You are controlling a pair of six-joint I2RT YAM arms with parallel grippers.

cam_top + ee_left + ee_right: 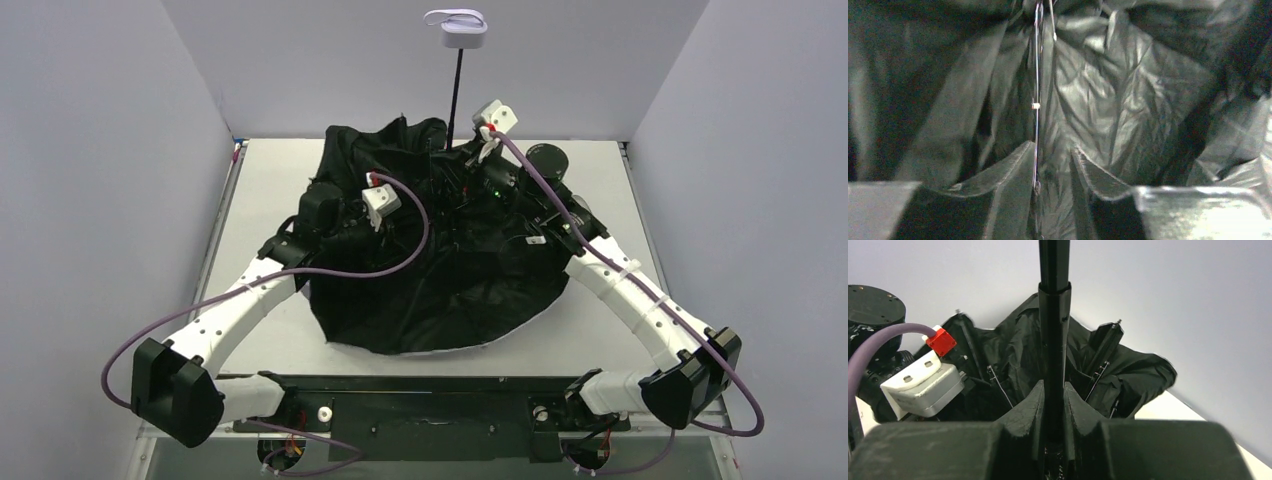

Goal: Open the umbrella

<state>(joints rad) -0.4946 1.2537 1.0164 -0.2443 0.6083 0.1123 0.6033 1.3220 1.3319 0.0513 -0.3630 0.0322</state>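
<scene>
The umbrella [440,290] lies upside down on the table, its black lining facing up and a lavender edge showing at the front. Its thin black shaft [457,95] stands upright with the lavender handle [462,38] on top. My right gripper [1053,390] is shut on the shaft [1054,330] about midway up, well above the canopy centre [455,150]. My left gripper [1053,155] sits deep in the black fabric [1108,100], left of the shaft. Its jaws stand a narrow gap apart, and a thin metal rib [1036,100] runs along the inner face of the left finger.
The white table [260,200] is boxed in by grey walls at the left, back and right. Purple cables [330,270] loop over both arms. The left wrist's white camera block [923,385] sits close beside the right gripper. Folded ribs [1100,370] stick up round the shaft.
</scene>
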